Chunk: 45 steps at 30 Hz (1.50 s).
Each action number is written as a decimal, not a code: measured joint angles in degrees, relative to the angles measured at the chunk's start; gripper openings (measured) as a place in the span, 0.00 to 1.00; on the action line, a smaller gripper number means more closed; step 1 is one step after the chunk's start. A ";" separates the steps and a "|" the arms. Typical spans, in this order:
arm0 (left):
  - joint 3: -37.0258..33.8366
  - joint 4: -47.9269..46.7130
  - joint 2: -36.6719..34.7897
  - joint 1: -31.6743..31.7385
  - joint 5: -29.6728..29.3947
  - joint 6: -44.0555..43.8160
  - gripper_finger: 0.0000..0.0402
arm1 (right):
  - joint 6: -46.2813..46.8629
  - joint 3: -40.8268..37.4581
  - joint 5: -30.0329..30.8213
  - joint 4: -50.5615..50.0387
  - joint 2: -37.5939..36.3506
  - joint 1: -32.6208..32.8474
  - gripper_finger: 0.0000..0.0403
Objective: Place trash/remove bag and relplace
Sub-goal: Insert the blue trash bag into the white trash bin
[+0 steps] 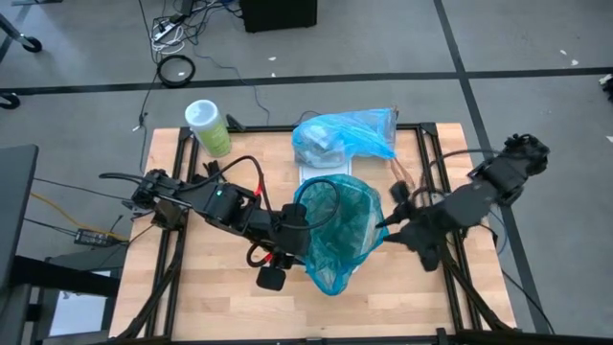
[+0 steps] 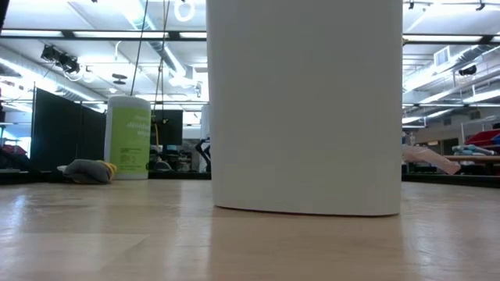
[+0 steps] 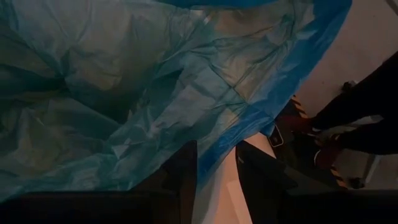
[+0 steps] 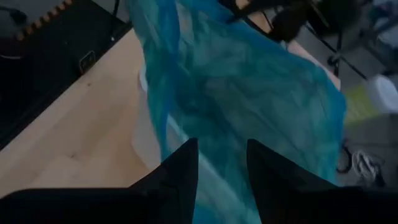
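bag (image 1: 347, 134), the light sky-blue liner, lies on the table (image 1: 192, 287) just beyond both grippers, past the bin's far rim, long axis running across from the left arm's side to the right arm's, thin twisted end toward the right arm; a pale lump of trash (image 1: 316, 146) shows through it at the left arm's end. it's touching neither gripper and about equally near to both

left gripper (image 1: 305, 213) and right gripper (image 1: 388, 222) face each other across the mouth of the darker teal-green bag (image 1: 335, 235), which is stretched between them over the white bin (image 2: 305, 101). right gripper (image 4: 222, 142) is part open at that bag's rim, fingers apart, not clamped on it. left gripper (image 3: 216, 144) has the teal-green bag's (image 3: 124, 93) edge running through it; can't tell if it's pinching or loose

judgement: the coming move turns on pulling the teal rim down around the bin; the rim edge sits right at each gripper, bin directly below

hidden: bin rim mostly covered by film in the high view; low view blocked by the bin wall, no grippers in it; trash type unclear through the plastic; green canister (image 1: 209, 126) beyond the left arm, off to its outer side
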 joint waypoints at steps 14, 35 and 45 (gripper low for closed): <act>-0.01 0.00 0.00 -0.04 0.07 0.27 0.06 | -7.10 -0.04 -4.31 4.35 6.42 -2.34 0.30; 3.12 2.31 0.02 -0.07 -0.12 0.25 0.02 | -5.44 -0.07 -11.88 11.28 10.18 -5.12 0.31; 2.99 2.01 0.02 -0.09 -0.13 0.25 0.02 | -5.58 -0.07 -14.68 10.75 10.10 -6.06 0.12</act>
